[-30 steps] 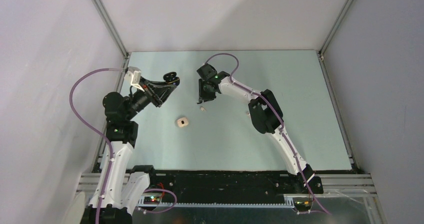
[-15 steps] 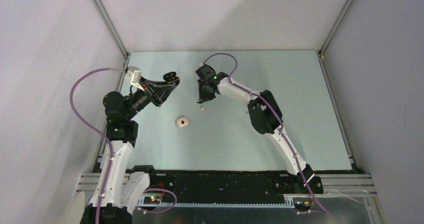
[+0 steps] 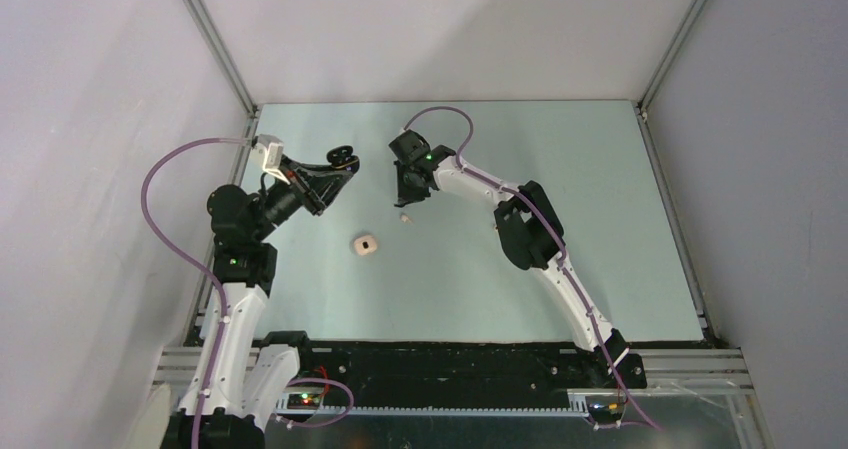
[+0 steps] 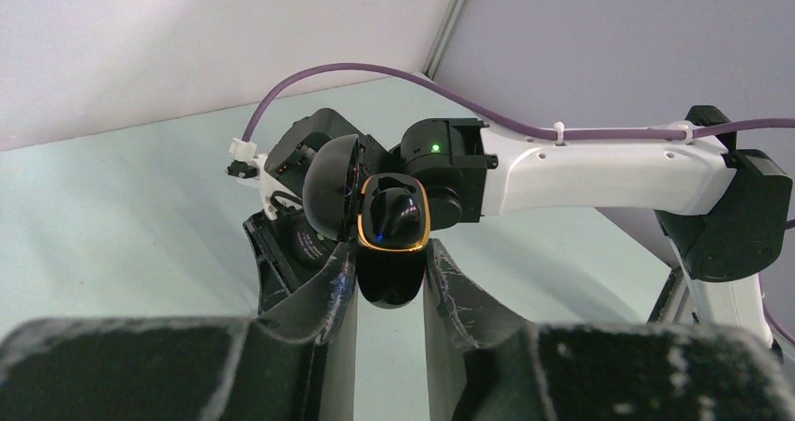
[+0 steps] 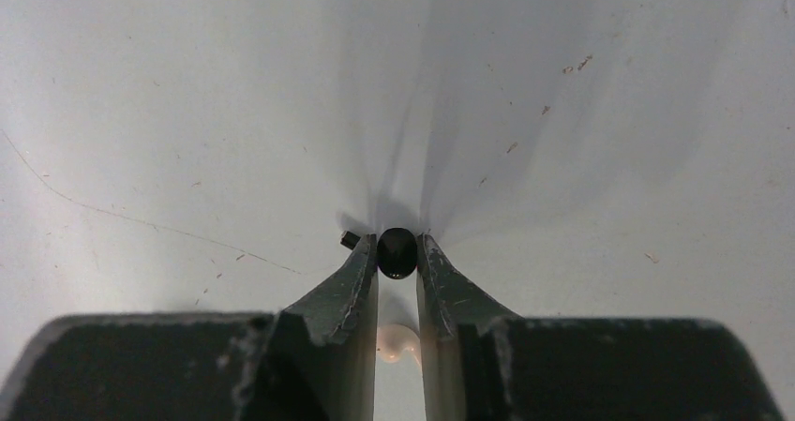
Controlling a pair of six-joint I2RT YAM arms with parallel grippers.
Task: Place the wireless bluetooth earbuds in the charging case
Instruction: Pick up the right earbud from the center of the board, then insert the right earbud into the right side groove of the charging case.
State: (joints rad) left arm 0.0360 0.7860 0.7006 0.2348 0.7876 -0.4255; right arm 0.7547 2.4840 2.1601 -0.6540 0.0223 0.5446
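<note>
Only close-up: earbud [image 5: 396, 253] apparently in right claw [image 5: 397, 245]

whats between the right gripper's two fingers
A black earbud sits between the fingertips of the right gripper, and both seem to touch it. The right wrist view shows this plainly.

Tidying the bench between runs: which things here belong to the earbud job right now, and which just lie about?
In use: black charging case, held in left tool; black earbud, flanked by right tool.
Lying idle for now: cream case; cream earbud.
</note>
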